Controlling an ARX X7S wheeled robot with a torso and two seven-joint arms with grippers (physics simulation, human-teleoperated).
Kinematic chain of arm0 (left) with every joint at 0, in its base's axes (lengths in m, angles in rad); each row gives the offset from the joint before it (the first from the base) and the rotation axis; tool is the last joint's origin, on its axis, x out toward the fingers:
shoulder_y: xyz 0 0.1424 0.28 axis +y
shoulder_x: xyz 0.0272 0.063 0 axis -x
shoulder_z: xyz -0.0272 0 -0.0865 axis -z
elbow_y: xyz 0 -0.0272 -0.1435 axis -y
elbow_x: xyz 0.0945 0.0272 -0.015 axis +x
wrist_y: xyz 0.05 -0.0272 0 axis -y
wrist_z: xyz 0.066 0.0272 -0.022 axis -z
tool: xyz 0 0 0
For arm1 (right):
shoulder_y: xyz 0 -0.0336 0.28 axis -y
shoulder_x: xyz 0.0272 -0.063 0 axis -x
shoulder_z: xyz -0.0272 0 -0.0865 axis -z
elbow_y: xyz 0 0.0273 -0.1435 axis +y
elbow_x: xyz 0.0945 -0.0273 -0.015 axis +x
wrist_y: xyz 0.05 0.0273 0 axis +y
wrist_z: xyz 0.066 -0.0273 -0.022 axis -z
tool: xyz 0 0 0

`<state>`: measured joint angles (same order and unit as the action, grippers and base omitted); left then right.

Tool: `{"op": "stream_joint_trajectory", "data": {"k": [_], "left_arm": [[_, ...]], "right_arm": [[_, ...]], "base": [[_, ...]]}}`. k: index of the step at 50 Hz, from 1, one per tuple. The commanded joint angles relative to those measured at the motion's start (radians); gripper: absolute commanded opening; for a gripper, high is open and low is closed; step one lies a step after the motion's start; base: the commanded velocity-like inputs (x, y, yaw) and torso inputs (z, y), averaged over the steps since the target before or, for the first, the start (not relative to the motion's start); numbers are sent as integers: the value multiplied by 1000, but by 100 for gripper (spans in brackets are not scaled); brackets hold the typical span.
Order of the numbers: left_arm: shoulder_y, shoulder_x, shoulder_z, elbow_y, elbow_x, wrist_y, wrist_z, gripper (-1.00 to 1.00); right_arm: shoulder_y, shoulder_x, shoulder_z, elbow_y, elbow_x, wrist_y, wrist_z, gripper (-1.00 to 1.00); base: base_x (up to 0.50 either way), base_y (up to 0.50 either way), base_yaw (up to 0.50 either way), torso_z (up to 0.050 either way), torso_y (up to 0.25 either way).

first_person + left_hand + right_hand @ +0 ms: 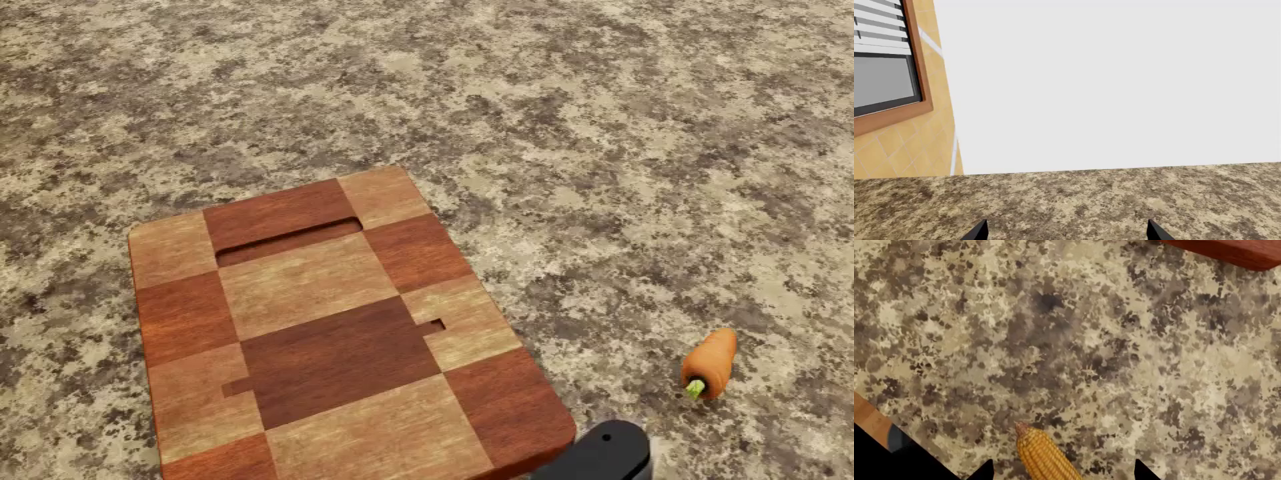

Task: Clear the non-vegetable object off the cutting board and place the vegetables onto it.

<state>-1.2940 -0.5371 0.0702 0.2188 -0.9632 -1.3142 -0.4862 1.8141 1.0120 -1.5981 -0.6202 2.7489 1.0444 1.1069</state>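
Granite-patterned counter (641, 120) fills the head view, mottled brown and tan, and it bears everything else in sight. Next in size is the cutting board (320, 330), a thick checkered block of light and dark wood with slot grooves; its surface is bare. The carrot (710, 364) lies on the counter well apart from the board's right edge, green stub toward me, so I judge the clearing step done and the loading step open.

The corn cob (1044, 455) appears in my right wrist view, lying flat on the counter, its pointed tip away from the camera. A corner of the board shows at the far edge of that same view, some way from the cob. The artichoke is in none of the views.

My right gripper (1061, 474) sits with the cob between its two fingertips, which stand spread on either side and do not touch it. My left gripper (1067, 234) hovers above bare counter facing a white wall (1121, 80) and a window (884, 65), fingertips spread, nothing between them.

Handling assessment: the cob looks rigid, light and ridged, but round, so it may roll. I would close across its thick middle, square to its length, with moderate pressure.
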Motion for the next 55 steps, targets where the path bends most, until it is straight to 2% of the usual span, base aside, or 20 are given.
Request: {"op": "stream_joint_trajectory", "data": {"k": [1, 43, 44, 55], "left_arm": [[0, -3, 2, 0, -6, 4, -4, 100], [2, -14, 14, -9, -19, 23, -13, 100], [2, -14, 14, -9, -20, 24, -14, 100], [-3, -15, 0, 0, -40, 13, -29, 100]], "right_arm": [[-30, 2, -5, -6, -22, -11, -19, 100], [-143, 32, -18, -24, -126, -35, -90, 100], [-141, 32, -17, -24, -125, -34, -89, -100], [-56, -1, -10, -28, -40, -32, -39, -100]], "base": [[0, 0, 0, 0, 0], [0, 0, 1, 0, 0], [10, 0, 3, -15, 0], [0, 0, 0, 0, 0]]}}
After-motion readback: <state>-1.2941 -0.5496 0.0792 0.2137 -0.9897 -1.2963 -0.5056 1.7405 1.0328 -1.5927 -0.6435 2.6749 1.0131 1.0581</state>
